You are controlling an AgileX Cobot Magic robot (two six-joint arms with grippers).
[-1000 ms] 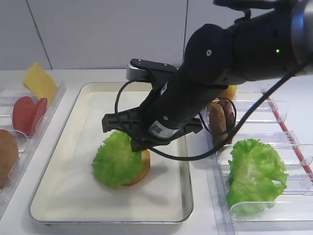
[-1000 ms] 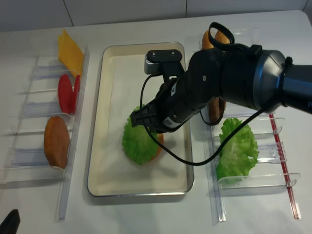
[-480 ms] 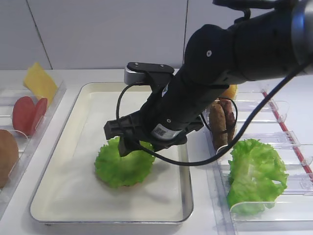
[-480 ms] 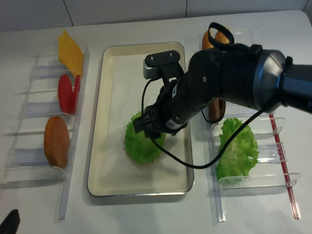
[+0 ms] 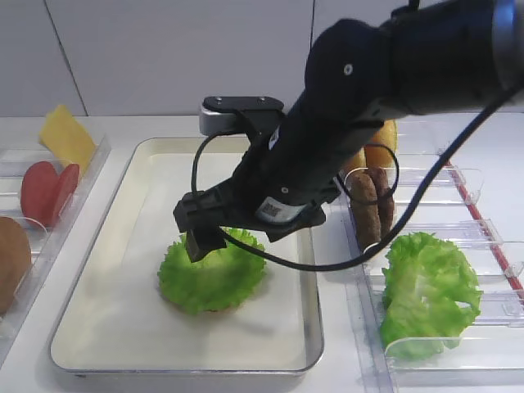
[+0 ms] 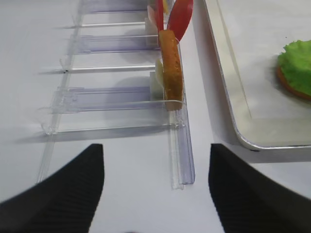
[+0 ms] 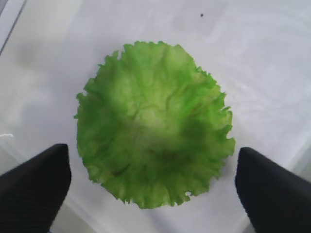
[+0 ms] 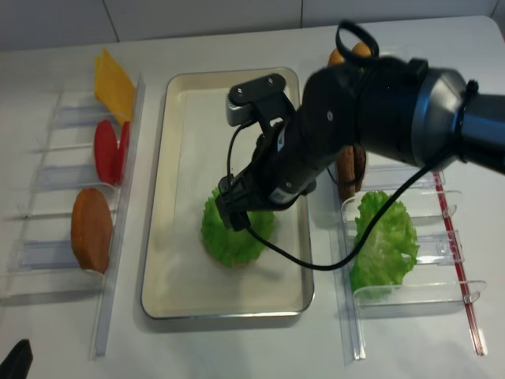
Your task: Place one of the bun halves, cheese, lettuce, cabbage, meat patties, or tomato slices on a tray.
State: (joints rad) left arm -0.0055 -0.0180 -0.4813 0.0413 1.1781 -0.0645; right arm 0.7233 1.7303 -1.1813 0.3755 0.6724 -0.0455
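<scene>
Two spread right fingers point(image 7: 34, 187) flank the lettuce point(image 7: 154, 122); bunched leaves point(image 5: 429, 288) sit right.

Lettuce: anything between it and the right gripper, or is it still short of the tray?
Nothing visible. The lettuce lies flat over a bun half on the tray. The right gripper hangs directly above, jaws open either side, not touching the leaf.

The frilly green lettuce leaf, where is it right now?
The frilly green lettuce leaf lies flat over a bun half inside the cream metal tray, toward its front right, directly under the open right gripper and released.
</scene>
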